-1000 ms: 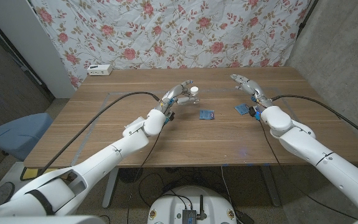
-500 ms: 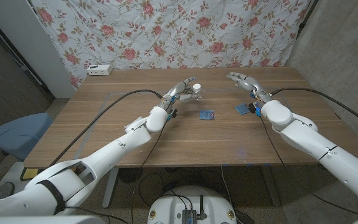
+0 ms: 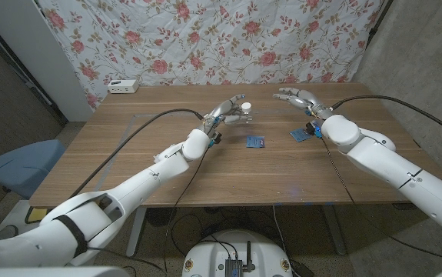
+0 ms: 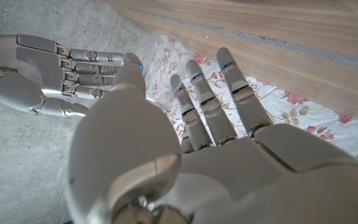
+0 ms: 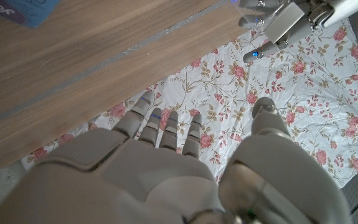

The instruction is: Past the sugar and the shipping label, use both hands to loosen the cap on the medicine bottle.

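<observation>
The bottle point(image 3: 244, 110), white-capped, is held in the left hand point(image 3: 231, 112), lifted above the far middle of the table point(image 3: 128, 154). The right hand point(image 3: 296, 97) is seen well apart from it, fingers spread and holding nothing. Two blue packets lie on the wood: one point(image 3: 256, 141) near the centre, the other point(image 3: 299, 135) just beside the right wrist. A white box point(image 3: 123, 86) sits at the far left edge.

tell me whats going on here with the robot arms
The left hand holds a small medicine bottle with a white cap above the far middle of the wooden table. The right hand hovers open to its right, not touching it. Two small blue packets lie on the table nearer the robot.
</observation>
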Controlling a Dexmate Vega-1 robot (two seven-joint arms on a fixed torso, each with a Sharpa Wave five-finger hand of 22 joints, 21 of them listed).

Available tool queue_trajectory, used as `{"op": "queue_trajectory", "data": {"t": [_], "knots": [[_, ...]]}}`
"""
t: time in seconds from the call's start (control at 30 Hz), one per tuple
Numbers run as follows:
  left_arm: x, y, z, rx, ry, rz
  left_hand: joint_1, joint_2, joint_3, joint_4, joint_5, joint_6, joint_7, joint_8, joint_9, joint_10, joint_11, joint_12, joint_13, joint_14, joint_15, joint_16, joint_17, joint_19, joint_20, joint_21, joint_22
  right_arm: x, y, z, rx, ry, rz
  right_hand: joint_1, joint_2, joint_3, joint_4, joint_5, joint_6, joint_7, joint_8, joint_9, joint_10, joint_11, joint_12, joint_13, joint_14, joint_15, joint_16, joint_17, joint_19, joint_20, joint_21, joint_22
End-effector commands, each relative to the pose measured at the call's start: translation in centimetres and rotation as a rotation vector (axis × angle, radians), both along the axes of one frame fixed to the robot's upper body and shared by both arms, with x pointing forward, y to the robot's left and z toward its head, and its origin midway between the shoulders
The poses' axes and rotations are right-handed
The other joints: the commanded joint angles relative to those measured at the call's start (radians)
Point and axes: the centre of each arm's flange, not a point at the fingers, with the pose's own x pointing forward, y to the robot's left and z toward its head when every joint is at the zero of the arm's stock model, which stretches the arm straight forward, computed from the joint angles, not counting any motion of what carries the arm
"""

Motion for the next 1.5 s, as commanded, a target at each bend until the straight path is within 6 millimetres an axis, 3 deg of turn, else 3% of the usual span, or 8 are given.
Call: {"op": "queue_trajectory", "data": {"t": [0.03,0.5,1.5], "knots": [[0.4,-0.9,0.4,0.028,0.016,-0.027,0.020,-0.006,0.008,-0.008,-0.006,0.006,-0.005,0.006,0.003,0.016,-0.001,0.006,0.002,0.006,-0.067,0.002,0.002,0.014,0.008,-0.001,0.004,-0.9,1.1,1.4,-0.105,0.039,-0.048,0.019,0.000,0.009,-0.005,-0.003,0.004,0.022,0.002,0.003,0.002,0.014,0.002,0.003,-0.001,0.014,0.000,0.002,-0.005,0.006,-0.001,0.003],[0.3,-1.7,0.6,0.057,0.015,-0.035,0.043,-0.014,0.019,-0.014,-0.016,0.010,-0.016,0.006,0.002,0.019,-0.004,0.006,0.003,0.005,-0.073,0.001,0.002,0.010,0.019,-0.016,0.004,-1.9,2.5,2.8,-0.241,0.078,-0.107,0.083,-0.015,0.030,-0.014,0.015,0.039,0.065,0.018,0.006,-0.013,0.039,-0.001,0.006,-0.004,0.035,-0.002,0.002,0.000,0.020,0.004,0.002],[-0.3,-2.2,0.4,0.075,0.045,-0.016,0.047,-0.010,0.032,-0.004,-0.026,0.005,-0.010,0.004,0.002,0.028,0.000,0.007,0.004,0.021,-0.071,0.003,0.003,0.009,0.011,-0.034,0.003,-3.5,5.8,3.9,-0.467,0.105,-0.205,0.122,-0.035,0.038,-0.010,0.014,0.082,0.077,0.032,0.011,-0.027,0.041,-0.001,0.007,-0.011,0.045,-0.003,0.002,-0.001,0.029,0.005,0.002]]}}
